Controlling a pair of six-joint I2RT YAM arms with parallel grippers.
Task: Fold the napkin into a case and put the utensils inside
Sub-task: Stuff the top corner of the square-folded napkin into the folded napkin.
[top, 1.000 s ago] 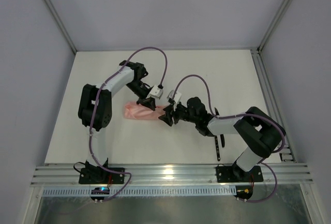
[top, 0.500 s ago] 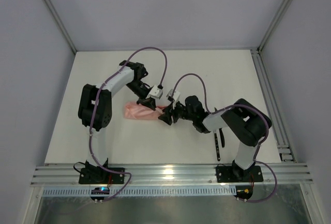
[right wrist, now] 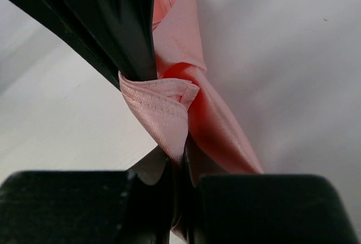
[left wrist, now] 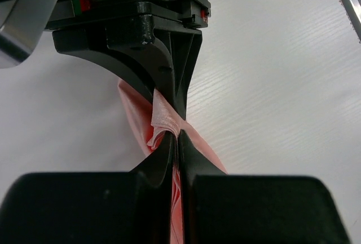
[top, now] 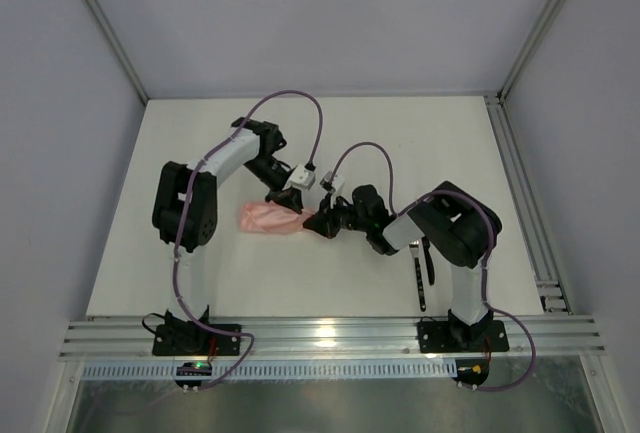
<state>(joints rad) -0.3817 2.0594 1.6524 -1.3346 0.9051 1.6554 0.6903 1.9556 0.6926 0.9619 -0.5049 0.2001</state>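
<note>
Noting: your left gripper and right gripper both clamp the salmon-pink, sheeny, creased cloth napkin, a narrow bundle lying mid white table (long axis left-right, pinched end rightward).

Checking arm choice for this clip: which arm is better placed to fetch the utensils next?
Right, probably. The utensils lie beside the right arm's base, well away from the left gripper. Both grippers pinch the napkin at its end, so the right gripper would have to let go first.
</note>
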